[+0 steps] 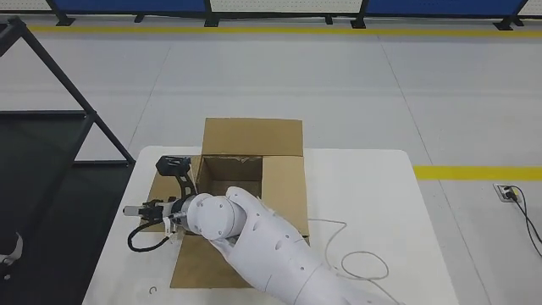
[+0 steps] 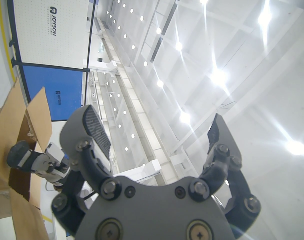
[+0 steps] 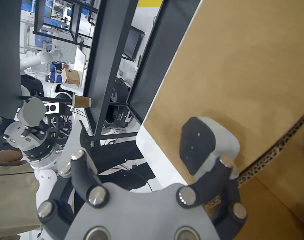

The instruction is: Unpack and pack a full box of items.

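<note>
White table point(image 1: 364, 186) below. My left pincer point(image 2: 153, 116) gapes empty at the ceiling point(image 2: 217, 38); left of centre, my right pincer point(image 1: 137, 210), open, lays one pad point(image 3: 197, 146) against the flap point(image 3: 241, 63) of the box point(image 1: 284, 191) at mid-frame. Shoving may slide the box or crease that flap.

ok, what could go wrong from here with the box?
1. Right claw is open with one finger against the box flap; a push there could crease it or shove the box.
2. A loose white cable lies on the table beside the box; it may snag an arm.
</note>
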